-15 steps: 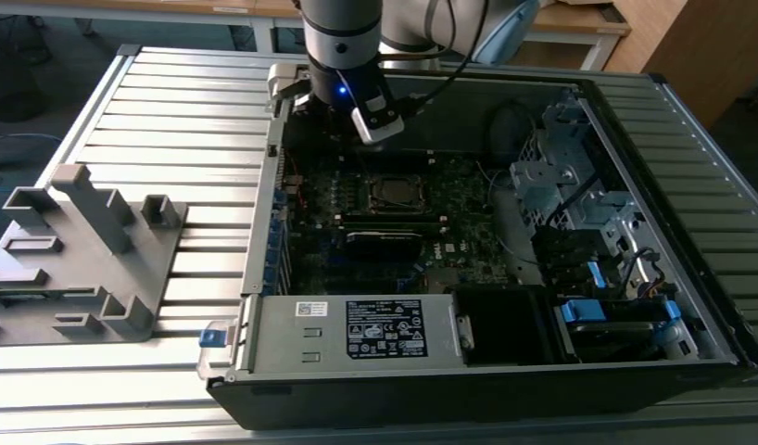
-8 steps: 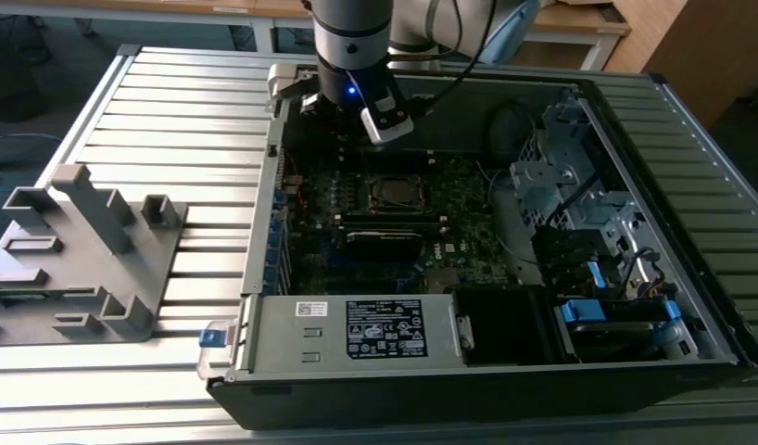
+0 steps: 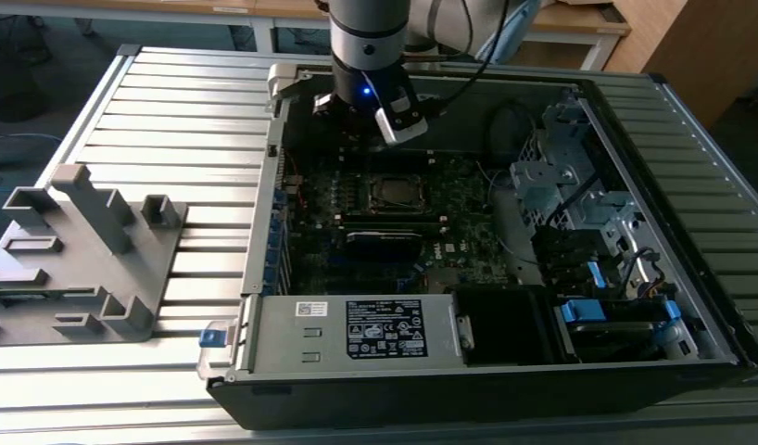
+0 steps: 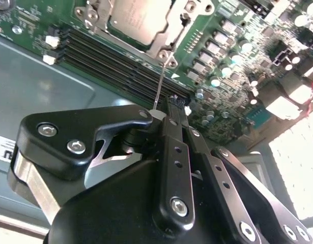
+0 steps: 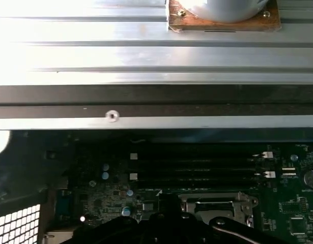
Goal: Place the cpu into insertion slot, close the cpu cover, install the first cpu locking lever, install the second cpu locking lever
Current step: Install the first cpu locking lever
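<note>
Ribbed metal desk [image 3: 169,102] carrying open computer case [image 3: 478,399], wooden furniture [image 3: 675,37] beyond, tool [image 4: 174,101] clenched, thin locking lever [image 4: 163,76] ending beside its tip, cpu [image 4: 141,18] just past it under closed cpu cover [image 4: 165,36], exterior view adding grey fixture [image 3: 76,250] well aside.

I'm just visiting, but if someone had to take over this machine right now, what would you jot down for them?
End effector: shut, empty, beside the free end of a thin lever, by the look of the second wrist view.
Chip: seated, with the metal cover down around it.
Done: chip placed, cover closed.
Left: this lever stands raised, not latched. I cannot tell the state of the other one.
</note>
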You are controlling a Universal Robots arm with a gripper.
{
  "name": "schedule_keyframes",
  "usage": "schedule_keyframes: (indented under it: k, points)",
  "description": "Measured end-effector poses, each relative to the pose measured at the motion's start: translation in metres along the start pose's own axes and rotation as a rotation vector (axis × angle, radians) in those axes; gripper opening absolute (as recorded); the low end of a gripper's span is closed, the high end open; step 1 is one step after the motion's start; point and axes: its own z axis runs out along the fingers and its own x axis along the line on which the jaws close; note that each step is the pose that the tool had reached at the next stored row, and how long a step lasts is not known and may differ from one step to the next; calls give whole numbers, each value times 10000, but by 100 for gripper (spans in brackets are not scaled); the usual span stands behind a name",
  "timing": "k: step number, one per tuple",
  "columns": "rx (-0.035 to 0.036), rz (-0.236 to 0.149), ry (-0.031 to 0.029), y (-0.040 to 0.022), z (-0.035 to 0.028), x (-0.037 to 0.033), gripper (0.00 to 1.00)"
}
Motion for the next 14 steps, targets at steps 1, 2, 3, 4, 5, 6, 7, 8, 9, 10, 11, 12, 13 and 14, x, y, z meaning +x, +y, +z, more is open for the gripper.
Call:
schedule_keyframes:
  k: [1,2,3,4,5,6,7,8,9,10,11,12,13,14]
  points:
    - [3,1,4,1,0,-16,11]
    - [5,1,6,1,1,-33,11]
    - [8,1,9,1,1,-50,11]
    - [12,2,13,2,1,-68,11]
    - [16,3,15,2,2,-86,11]
    - [21,4,17,3,3,-103,11]
    - [27,4,17,3,3,-114,11]
    - [30,4,17,3,3,-114,11]
    - [32,4,18,2,2,-114,11]
    - [34,4,18,2,2,-114,11]
    - [34,3,17,3,3,-114,11]
    - [71,3,16,4,3,-115,11]
    - [239,-1,12,3,3,-115,11]
    - [419,-5,9,3,3,-116,11]
